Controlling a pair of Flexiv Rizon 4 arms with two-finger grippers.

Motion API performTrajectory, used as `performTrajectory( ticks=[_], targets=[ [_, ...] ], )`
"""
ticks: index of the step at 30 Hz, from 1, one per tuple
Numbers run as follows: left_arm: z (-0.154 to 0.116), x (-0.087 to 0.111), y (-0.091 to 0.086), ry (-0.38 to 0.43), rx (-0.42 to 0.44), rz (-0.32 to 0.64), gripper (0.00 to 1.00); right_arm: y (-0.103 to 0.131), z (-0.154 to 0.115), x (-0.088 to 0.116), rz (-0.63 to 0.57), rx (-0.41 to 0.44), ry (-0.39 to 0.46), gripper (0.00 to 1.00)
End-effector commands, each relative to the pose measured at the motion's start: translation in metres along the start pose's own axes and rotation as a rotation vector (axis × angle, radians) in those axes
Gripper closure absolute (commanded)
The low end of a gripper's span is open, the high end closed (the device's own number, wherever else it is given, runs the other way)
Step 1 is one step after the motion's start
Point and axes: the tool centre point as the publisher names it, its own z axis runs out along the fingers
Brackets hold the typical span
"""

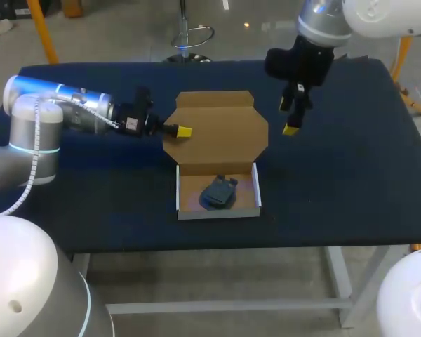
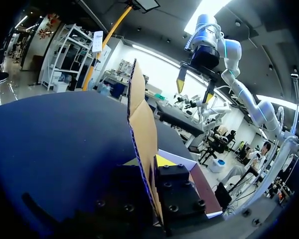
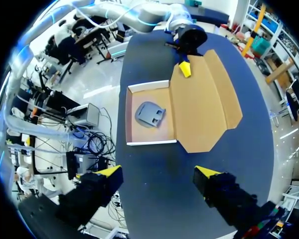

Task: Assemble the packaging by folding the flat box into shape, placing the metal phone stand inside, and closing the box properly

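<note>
Metal phone stand (image 1: 218, 193) lies inside the cardboard box tray (image 1: 217, 213), lower centre of the head view. I see my left gripper (image 1: 184, 131) clamped on the left edge of the lid (image 1: 221, 133) (cardboard between both fingers); right gripper (image 1: 288, 117) hangs spread, upper right.

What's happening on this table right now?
The left pincer grips the left edge of the cardboard box's open lid. The metal phone stand already lies in the box's tray. The right pincer hangs open above the table, beside the lid, holding nothing.
</note>
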Motion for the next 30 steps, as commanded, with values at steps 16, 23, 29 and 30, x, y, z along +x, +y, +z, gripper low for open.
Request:
performTrajectory(
  ticks=[16,23,29,30],
  targets=[
    [-0.0012,0.0052,-0.0001,0.015,0.011,0.066,1.00,0.0004,-0.0020,0.0021,0.004,0.011,0.005,0.00],
    [-0.0012,0.0052,-0.0001,0.015,0.011,0.066,1.00,-0.0004,-0.0040,0.0041,0.004,0.005,-0.002,0.00],
    [-0.0012,0.0052,-0.0001,0.015,0.011,0.066,1.00,-0.0018,-0.0075,0.0062,0.002,0.007,-0.012,0.00],
    [-0.0012,0.0052,-0.0001,0.015,0.011,0.066,1.00,-0.0015,-0.0079,0.0062,0.000,0.007,-0.014,0.00]
  ],
)
